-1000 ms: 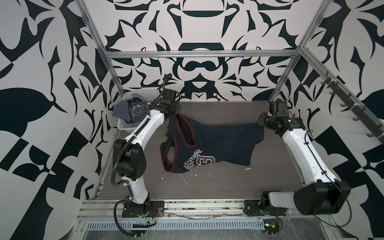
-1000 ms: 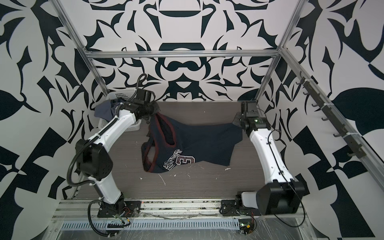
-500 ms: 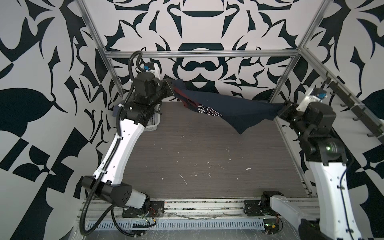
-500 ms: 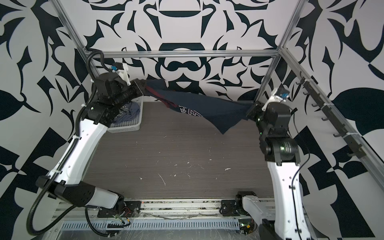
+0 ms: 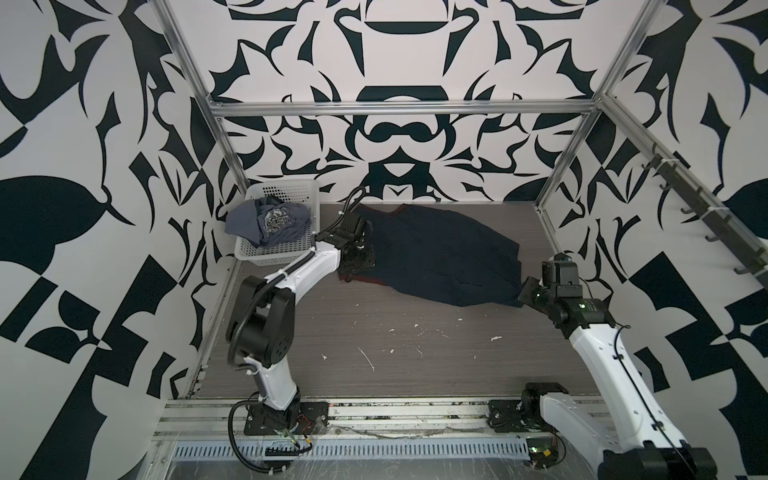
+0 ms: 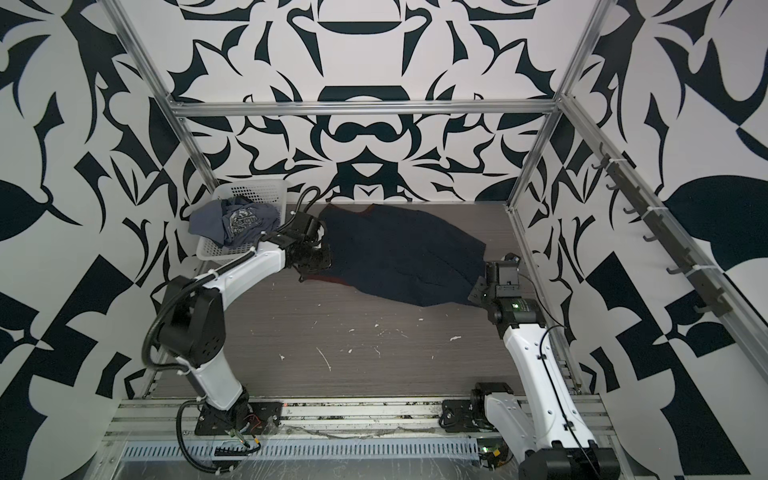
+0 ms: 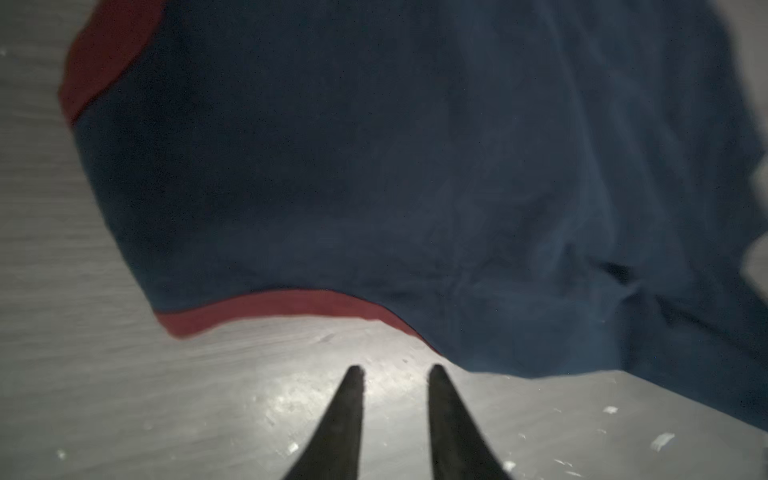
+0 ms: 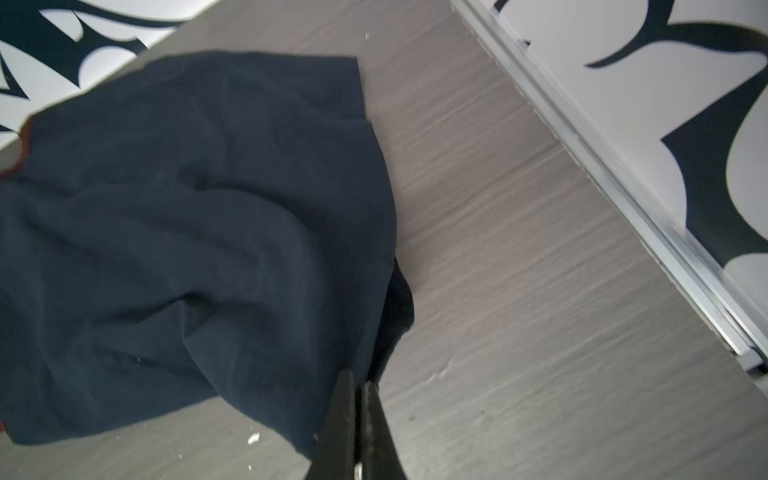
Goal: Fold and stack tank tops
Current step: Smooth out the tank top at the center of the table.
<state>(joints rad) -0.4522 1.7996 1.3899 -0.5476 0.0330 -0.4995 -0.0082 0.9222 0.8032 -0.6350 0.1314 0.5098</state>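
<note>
The dark navy tank top (image 5: 436,253) (image 6: 399,253) lies spread across the back of the table, plain side up, with maroon trim at its left end. My left gripper (image 5: 360,259) (image 7: 397,370) is open over bare table just short of the maroon-edged armhole (image 7: 270,305), holding nothing. My right gripper (image 5: 520,296) (image 8: 358,378) is shut on the navy top's right hem corner (image 8: 374,332). The slate grey-blue tank top (image 5: 274,222) (image 6: 239,222) sits crumpled in the basket.
The white perforated basket (image 5: 282,189) (image 6: 253,187) stands at the back left corner. Aluminium frame posts and a rail (image 8: 602,187) border the table close to my right gripper. White flecks (image 5: 370,359) dot the front half of the tabletop.
Both arms swung the navy top up into the air, then laid it down flat at the back of the table. The left gripper has opened and let go of it.
</note>
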